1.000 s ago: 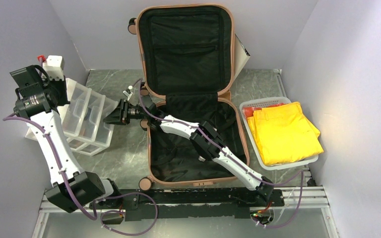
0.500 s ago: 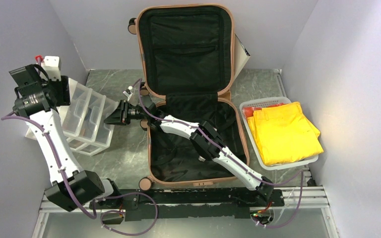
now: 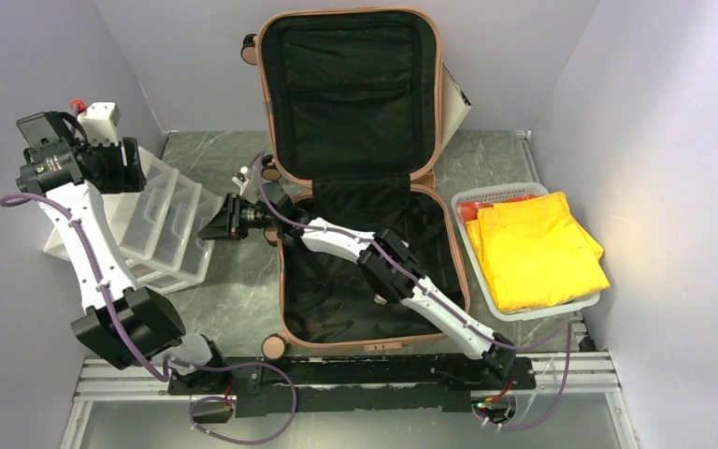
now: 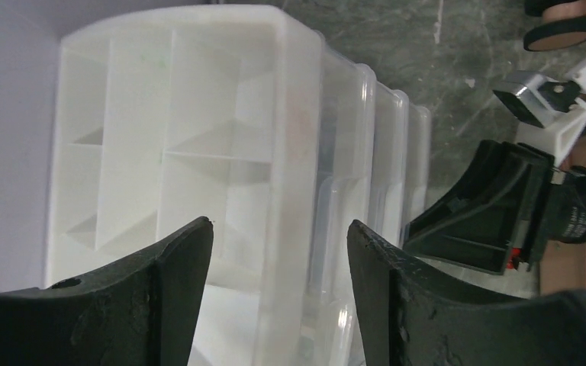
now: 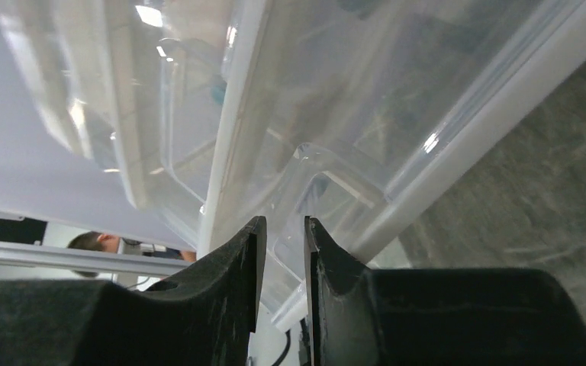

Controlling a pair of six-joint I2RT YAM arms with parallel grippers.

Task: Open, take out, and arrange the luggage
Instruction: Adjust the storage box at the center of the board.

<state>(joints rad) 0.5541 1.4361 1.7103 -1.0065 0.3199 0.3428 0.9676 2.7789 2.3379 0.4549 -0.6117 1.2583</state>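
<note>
The luggage (image 3: 355,94), a salmon-pink suitcase with black lining, lies open mid-table, its lid leaning on the back wall; one of its wheels (image 4: 565,32) shows in the left wrist view. A clear plastic drawer unit (image 3: 164,224) stands to its left. My left gripper (image 3: 123,165) hovers open over the unit's far end (image 4: 198,114), nothing between its fingers. My right gripper (image 3: 209,224) reaches left across the suitcase to the unit's right side. Its jaws (image 5: 284,225) stand almost together on a clear drawer handle (image 5: 328,164).
A white basket (image 3: 486,198) with a folded yellow garment (image 3: 538,248) sits right of the suitcase. A white camera mount with a red tip sits on my left gripper. Grey walls close in on three sides.
My left gripper has opened almost in place. The right gripper's jaws have narrowed slightly; its arm stays in place.
</note>
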